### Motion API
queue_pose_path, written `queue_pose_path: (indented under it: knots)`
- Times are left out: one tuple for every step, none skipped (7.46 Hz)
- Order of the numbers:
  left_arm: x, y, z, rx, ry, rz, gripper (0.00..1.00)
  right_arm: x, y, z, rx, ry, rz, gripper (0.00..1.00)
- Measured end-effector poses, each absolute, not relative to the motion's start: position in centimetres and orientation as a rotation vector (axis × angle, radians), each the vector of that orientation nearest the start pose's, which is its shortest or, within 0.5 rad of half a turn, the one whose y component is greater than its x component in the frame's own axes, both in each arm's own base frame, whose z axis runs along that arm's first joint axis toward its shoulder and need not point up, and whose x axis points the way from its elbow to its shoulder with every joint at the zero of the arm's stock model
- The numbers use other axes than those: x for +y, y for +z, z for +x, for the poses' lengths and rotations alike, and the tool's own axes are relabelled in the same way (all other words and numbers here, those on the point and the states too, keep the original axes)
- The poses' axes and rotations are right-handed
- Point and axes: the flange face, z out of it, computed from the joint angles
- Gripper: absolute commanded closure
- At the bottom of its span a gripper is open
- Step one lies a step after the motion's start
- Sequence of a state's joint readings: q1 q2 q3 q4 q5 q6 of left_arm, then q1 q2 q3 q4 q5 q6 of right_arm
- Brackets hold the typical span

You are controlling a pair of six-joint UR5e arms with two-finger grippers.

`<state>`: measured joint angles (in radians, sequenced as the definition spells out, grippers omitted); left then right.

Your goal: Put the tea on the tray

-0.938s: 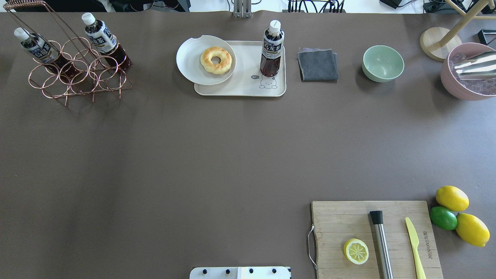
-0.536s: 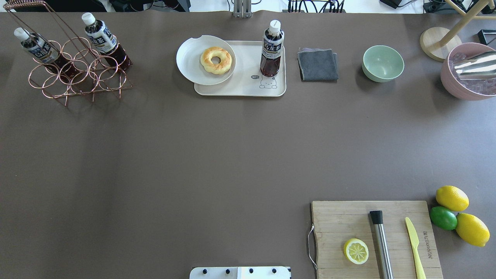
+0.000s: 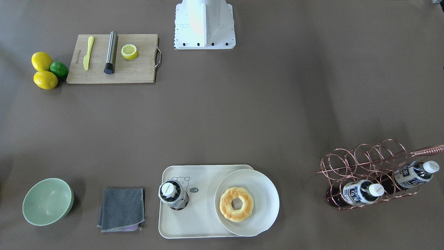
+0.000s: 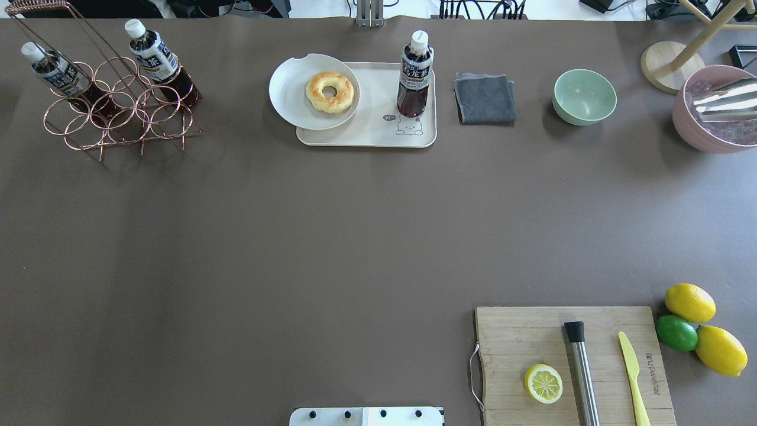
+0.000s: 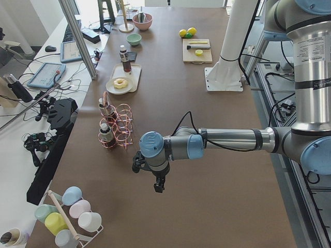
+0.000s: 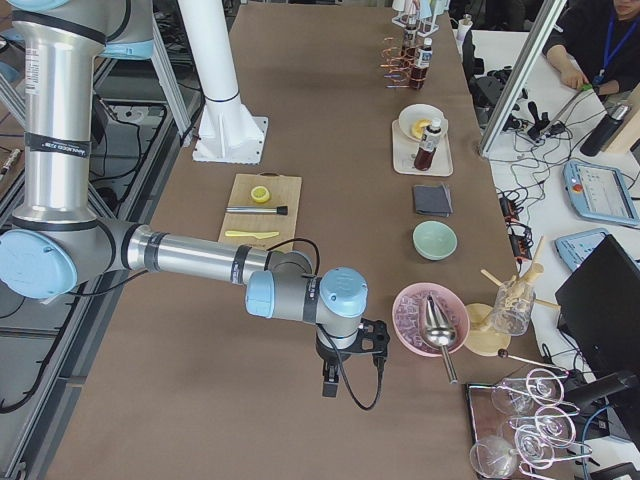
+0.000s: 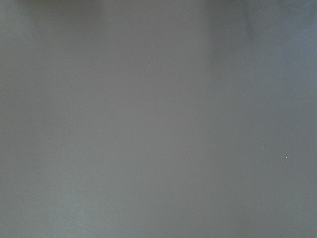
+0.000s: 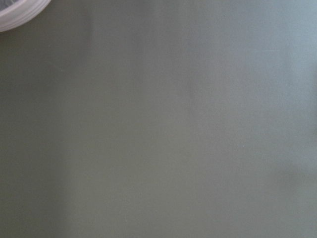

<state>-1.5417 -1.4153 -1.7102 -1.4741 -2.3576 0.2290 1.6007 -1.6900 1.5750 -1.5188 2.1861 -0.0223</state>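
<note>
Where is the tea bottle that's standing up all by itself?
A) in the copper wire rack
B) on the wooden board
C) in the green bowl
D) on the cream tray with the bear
D: the clear plastic bottle of dark tea with a white cap stands upright on the cream rectangular tray, beside the round white plate holding the doughnut.
</note>
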Motion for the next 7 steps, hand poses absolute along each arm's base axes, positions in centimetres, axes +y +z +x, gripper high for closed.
queue_pose_path:
  knots:
    - [-41.85, 67.22, -5.09, 0.796, 0.197, -0.032, 0.02, -43.18, 71.49, 8.84, -0.617, 0.025, -0.042, 0.00]
    - [-41.80, 67.41, -5.10, 0.797, 0.195, -0.036, 0.02, -43.29, 71.33, 8.76, -0.617, 0.021, -0.038, 0.00]
    - [-41.71, 67.63, -5.11, 0.797, 0.193, -0.040, 0.02, -43.36, 71.20, 8.72, -0.619, 0.020, -0.035, 0.00]
    - [-41.66, 67.90, -5.15, 0.798, 0.190, -0.045, 0.02, -43.40, 71.11, 8.68, -0.622, 0.019, -0.033, 0.00]
    - [-41.64, 68.06, -5.15, 0.799, 0.188, -0.048, 0.02, -43.41, 71.08, 8.66, -0.624, 0.019, -0.033, 0.00]
    - [-41.62, 68.12, -5.16, 0.800, 0.187, -0.048, 0.02, -43.38, 71.11, 8.66, -0.624, 0.019, -0.033, 0.00]
    - [-41.63, 68.12, -5.16, 0.801, 0.188, -0.047, 0.02, -43.35, 71.14, 8.65, -0.624, 0.018, -0.033, 0.00]
